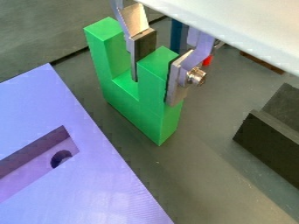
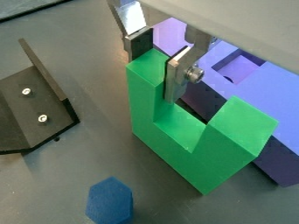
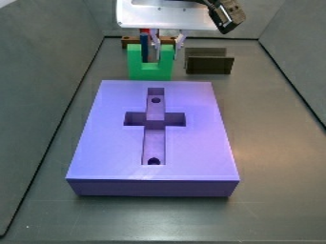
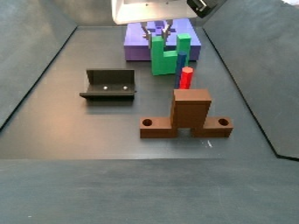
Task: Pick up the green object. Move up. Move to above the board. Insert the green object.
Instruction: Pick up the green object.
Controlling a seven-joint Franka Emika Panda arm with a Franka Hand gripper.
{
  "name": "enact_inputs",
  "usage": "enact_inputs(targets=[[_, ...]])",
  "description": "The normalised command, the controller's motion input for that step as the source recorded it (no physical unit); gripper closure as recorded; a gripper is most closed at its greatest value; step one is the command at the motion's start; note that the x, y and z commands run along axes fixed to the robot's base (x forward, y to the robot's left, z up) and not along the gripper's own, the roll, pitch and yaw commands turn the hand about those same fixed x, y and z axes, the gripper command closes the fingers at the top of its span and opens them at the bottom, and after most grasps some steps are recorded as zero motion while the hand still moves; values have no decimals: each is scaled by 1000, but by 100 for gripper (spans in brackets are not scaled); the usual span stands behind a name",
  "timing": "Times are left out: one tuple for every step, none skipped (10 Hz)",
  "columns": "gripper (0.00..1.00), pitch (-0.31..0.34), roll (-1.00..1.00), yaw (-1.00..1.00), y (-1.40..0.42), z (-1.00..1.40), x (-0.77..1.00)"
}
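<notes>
The green object (image 1: 140, 96) is a bright green U-shaped piece standing on the dark floor beside the board (image 1: 59, 166). My gripper (image 1: 160, 72) comes down from above with its two silver fingers on either side of one prong, one finger in the notch and one on the outer face. The pads sit against the prong. The same grip shows in a wrist view with the gripper (image 2: 158, 68) on the green object (image 2: 198, 144). In a side view the green object (image 3: 151, 59) stands just behind the purple-blue board (image 3: 155, 129), under the gripper (image 3: 159, 46).
A dark olive angle bracket (image 3: 211, 65) stands beside the green piece. The fixture (image 4: 107, 85), a brown block piece (image 4: 184, 114) and a red peg (image 4: 184, 77) stand on the floor in a side view. A small blue hexagonal piece (image 2: 111, 199) lies near the fixture (image 2: 35, 96).
</notes>
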Motion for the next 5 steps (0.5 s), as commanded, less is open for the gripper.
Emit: enact_inputs(targets=[[100, 0, 0, 0, 0, 0, 0], [100, 0, 0, 0, 0, 0, 0], [100, 0, 0, 0, 0, 0, 0], [100, 0, 0, 0, 0, 0, 0], [100, 0, 0, 0, 0, 0, 0]])
